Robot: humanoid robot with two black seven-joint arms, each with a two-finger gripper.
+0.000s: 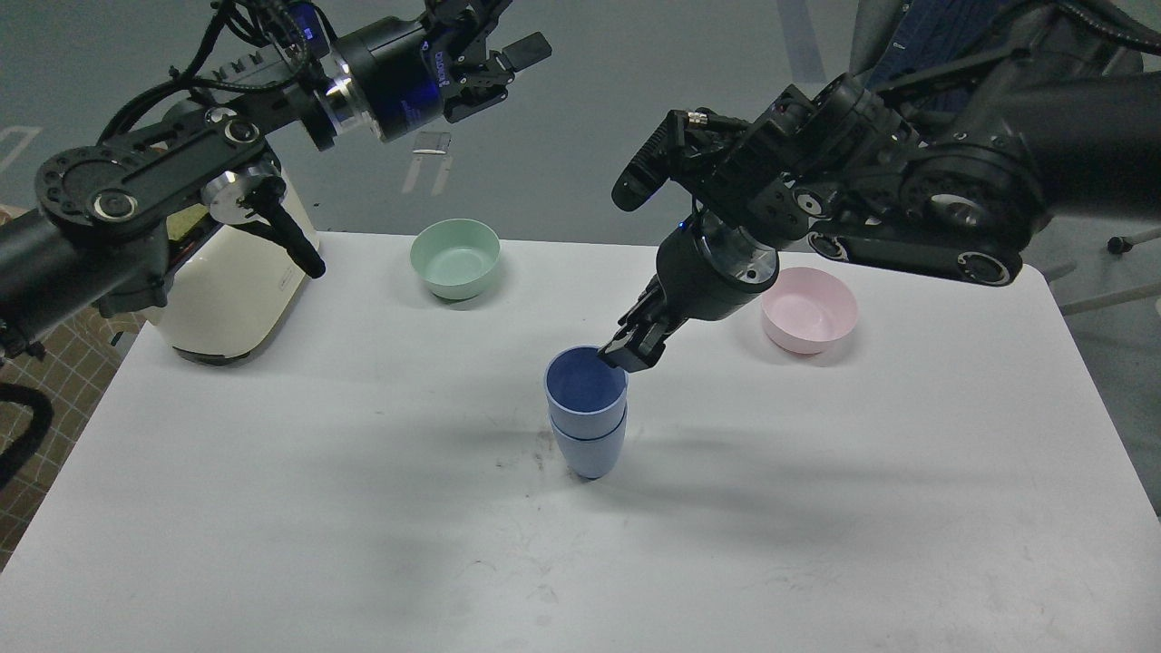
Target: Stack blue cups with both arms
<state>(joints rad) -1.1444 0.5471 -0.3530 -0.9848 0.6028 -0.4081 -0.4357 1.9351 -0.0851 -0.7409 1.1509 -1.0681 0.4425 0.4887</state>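
Observation:
Two blue cups stand nested and upright at the middle of the white table. The upper cup [585, 390] sits deep in the lower cup [588, 451]. My right gripper [625, 354] reaches down from the upper right. Its fingers are pinched on the right side of the upper cup's rim. My left gripper [497, 41] is raised high at the back left, well away from the cups. It is open and empty.
A mint-green bowl [454, 257] stands at the back of the table [272, 508], left of centre. A pink bowl [809, 308] stands at the back right, under my right arm. A cream appliance [227, 290] stands at the back left corner.

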